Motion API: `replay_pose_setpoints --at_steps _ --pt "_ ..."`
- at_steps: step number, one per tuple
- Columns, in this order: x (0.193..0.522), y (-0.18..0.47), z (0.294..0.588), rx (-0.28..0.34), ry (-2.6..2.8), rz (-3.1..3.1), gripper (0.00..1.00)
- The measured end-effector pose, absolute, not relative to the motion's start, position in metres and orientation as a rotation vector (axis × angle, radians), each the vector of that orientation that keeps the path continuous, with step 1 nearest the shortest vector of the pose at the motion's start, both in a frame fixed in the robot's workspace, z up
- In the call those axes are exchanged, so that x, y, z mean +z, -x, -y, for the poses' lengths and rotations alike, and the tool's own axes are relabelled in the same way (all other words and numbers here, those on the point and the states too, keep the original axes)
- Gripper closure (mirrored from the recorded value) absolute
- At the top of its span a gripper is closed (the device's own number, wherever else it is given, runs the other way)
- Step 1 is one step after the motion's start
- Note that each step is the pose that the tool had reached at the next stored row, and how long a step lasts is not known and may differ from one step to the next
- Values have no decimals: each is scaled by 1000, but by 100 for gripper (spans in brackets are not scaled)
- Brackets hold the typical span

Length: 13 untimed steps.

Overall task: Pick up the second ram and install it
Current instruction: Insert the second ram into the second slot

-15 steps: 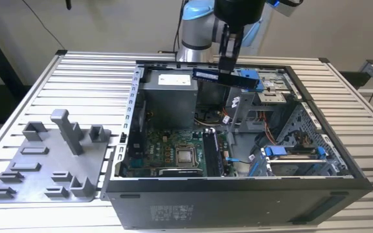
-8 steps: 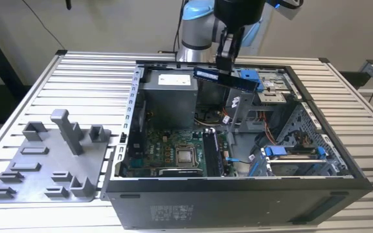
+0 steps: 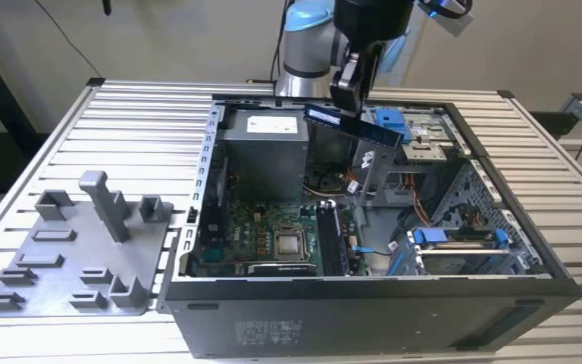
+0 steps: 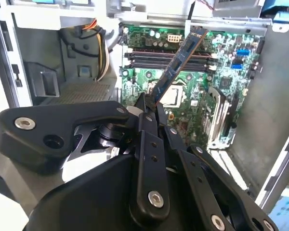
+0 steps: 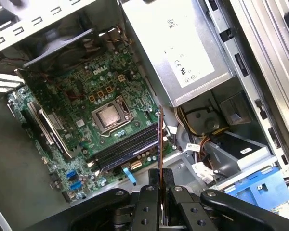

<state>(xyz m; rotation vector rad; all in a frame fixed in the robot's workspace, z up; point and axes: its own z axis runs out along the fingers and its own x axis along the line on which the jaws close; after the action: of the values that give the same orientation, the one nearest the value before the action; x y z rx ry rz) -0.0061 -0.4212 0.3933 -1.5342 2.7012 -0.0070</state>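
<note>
The gripper is clamped near the middle of the second ram. It holds the stick tilted in the air over the far part of the open computer case, lower end toward the exterior view's right. The grey fixture lies on the table at the exterior view's left, well apart from the stick.

By my reading the pick-up is done and the carry to the board is the step in hand. In both wrist views the stick hangs above the motherboard, near the long black memory slots but not touching them. I cannot tell for sure which slot is free.

Seating calls for bringing the stick level, parallel to a free slot and square over it, then pressing straight down.
</note>
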Motion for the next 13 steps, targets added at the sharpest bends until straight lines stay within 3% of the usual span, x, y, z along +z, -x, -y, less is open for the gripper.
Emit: replay_pose_setpoints --at_steps 13 --pt "391 6 421 -13 1259 -2841 86"
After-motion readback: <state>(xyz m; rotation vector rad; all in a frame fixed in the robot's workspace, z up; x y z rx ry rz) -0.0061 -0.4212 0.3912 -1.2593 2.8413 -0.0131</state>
